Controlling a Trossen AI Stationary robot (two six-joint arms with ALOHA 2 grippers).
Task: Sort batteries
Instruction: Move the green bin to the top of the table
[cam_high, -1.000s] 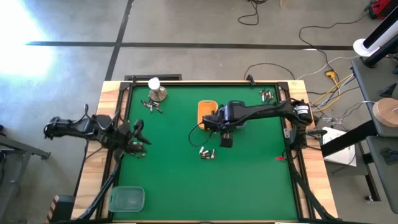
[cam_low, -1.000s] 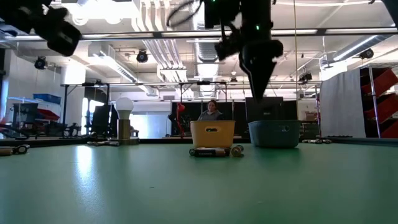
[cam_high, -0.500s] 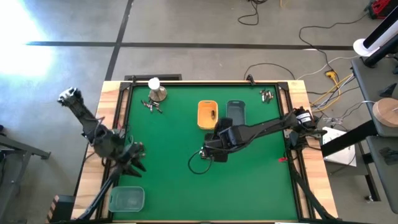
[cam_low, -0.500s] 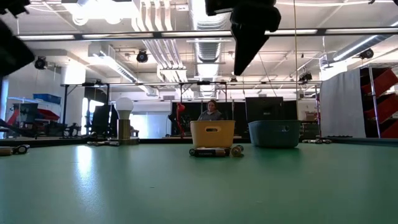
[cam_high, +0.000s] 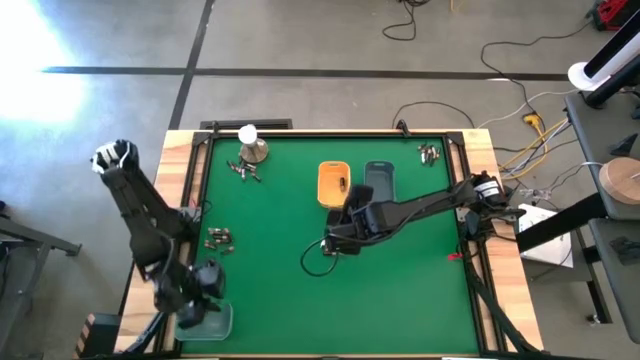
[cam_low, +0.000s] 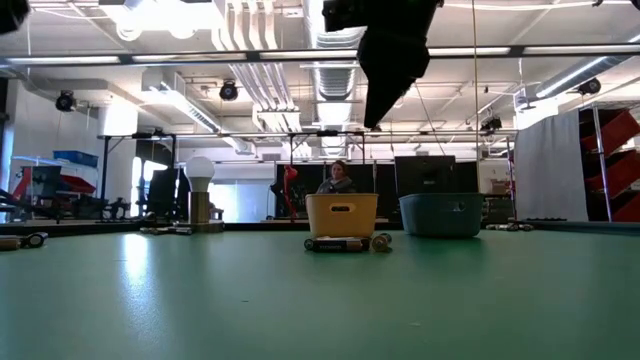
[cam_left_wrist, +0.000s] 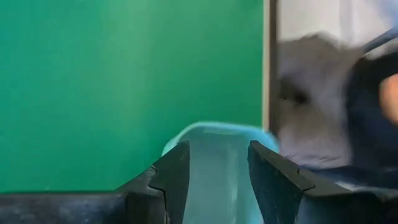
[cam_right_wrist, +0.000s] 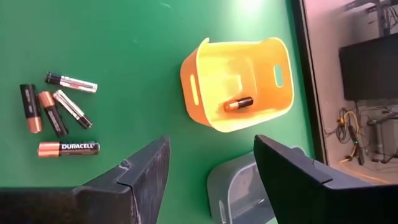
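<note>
Overhead view of a green table (cam_high: 400, 290). The left gripper (cam_high: 203, 300) hangs over a clear green tray (cam_high: 222, 320), with loose batteries (cam_high: 218, 238) beyond it. The right gripper (cam_high: 338, 243) hovers mid-table; just beyond it sit an orange tray (cam_high: 331, 183) and a grey tray (cam_high: 381, 177).

One word can be read: "DURACELL", in white letters on the black part of a battery (cam_right_wrist: 67, 148) with a copper end. This battery lies flat on the green table (cam_right_wrist: 124, 74), near a few other small batteries (cam_right_wrist: 56, 107) that show no words. No other words, numbers or signs can be read.
</note>
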